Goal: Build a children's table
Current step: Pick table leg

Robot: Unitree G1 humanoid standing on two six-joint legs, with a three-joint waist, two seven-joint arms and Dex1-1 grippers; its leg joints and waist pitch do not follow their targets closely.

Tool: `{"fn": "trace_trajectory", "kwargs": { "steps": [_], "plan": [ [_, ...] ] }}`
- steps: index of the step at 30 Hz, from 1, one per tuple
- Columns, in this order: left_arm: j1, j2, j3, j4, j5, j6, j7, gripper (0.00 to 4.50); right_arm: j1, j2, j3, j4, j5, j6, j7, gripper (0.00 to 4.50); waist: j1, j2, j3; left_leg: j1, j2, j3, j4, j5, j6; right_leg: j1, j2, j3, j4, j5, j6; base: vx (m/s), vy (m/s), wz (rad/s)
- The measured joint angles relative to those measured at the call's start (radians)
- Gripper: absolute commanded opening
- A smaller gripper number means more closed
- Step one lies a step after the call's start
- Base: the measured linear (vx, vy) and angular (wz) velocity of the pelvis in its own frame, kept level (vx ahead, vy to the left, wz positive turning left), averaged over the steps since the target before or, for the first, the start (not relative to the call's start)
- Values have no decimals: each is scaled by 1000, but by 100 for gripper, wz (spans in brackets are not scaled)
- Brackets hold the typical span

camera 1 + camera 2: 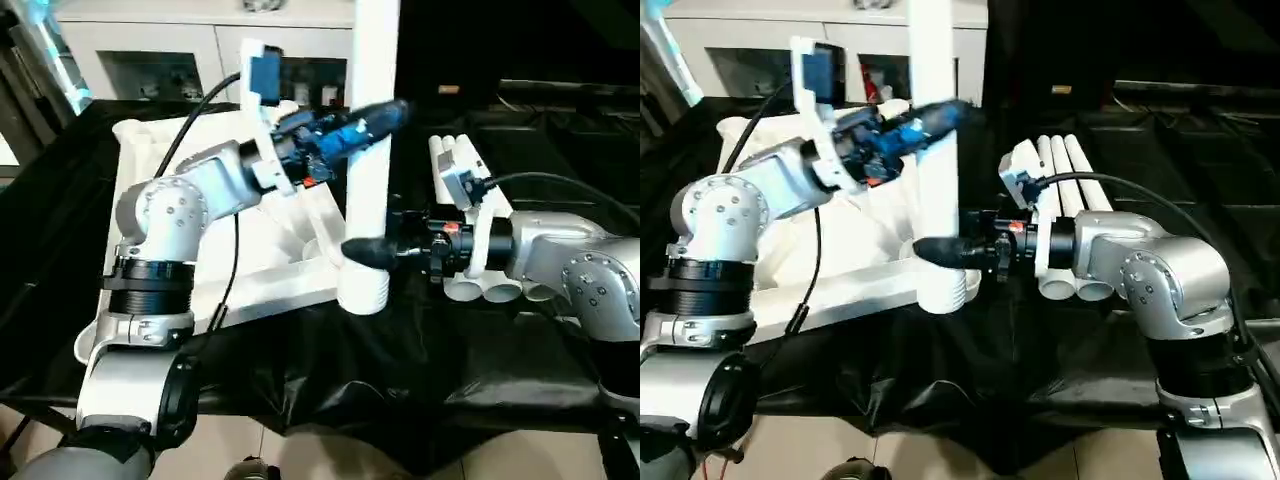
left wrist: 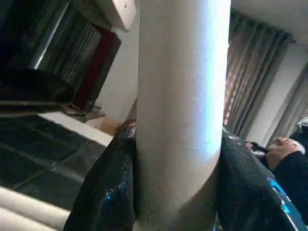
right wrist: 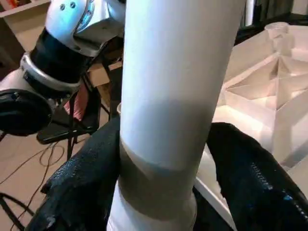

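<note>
Black fingers of the right gripper (image 1: 365,252) clamp the low end of an upright white leg (image 1: 368,180), just above its wider foot, which hangs free in the air. Higher up, the left gripper (image 1: 375,115) closes on the same leg from the other side; both wrist views show the shaft wedged between dark fingers (image 3: 82,178). The tabletop lies ribbed side up on the black-covered table (image 1: 330,380), and three spare legs (image 1: 1065,220) lie side by side just behind the right forearm.

By my reading, the first leg is being readied for its corner socket. Next it likely needs to be brought to the socket, then pressed or twisted down until it holds.

The foot is not yet inside the socket, since its threaded end is in plain view below the right gripper. The leg's top is cut off by the frame edge.
</note>
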Motion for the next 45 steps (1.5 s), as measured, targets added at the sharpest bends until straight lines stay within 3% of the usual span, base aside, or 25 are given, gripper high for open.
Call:
{"fn": "trace_trajectory", "kwargs": {
  "steps": [6,17,19,25,30,35,37,45],
  "plan": [
    [-18,-1,1,25,-1,-7,-1,181,0,1,14,1,4,12,0,223,0,0,0,0,0,0,0,0,0,0,0,0,0,0,0,0,0,0],
    [-19,-7,3,31,5,-26,4,181,0,42,11,19,4,6,-33,196,0,0,0,0,0,0,0,0,0,0,0,0,0,0,0,0,0,0],
    [-25,-16,4,43,15,-40,31,251,0,57,8,32,2,-3,-55,195,2,0,0,0,0,0,0,0,0,0,0,0,0,0,0,0,0,0],
    [-32,-42,-10,53,115,-110,177,271,-1,95,-5,79,-63,-30,-176,195,1,0,0,0,0,0,0,0,0,0,0,0,0,0,0,0,0,0],
    [-40,-85,-37,27,228,-129,398,271,-6,121,-9,110,-100,-35,-250,194,-2,1,0,0,0,0,0,0,0,0,0,0,0,0,0,0,0,0],
    [-55,-114,-26,38,288,-136,566,271,-9,135,-9,120,-128,-41,-288,194,-6,1,0,0,0,0,0,0,0,0,0,0,0,0,0,0,0,0],
    [-55,-125,-23,39,291,-143,595,237,-12,144,-9,128,-133,-48,-296,194,-6,1,0,0,0,0,0,0,0,0,0,0,0,0,0,0,0,0],
    [-55,-163,13,24,270,-150,647,195,-32,158,-9,145,-141,-57,-308,194,-3,1,0,0,0,0,0,0,0,0,0,0,0,0,0,0,0,0]
  ]
}}
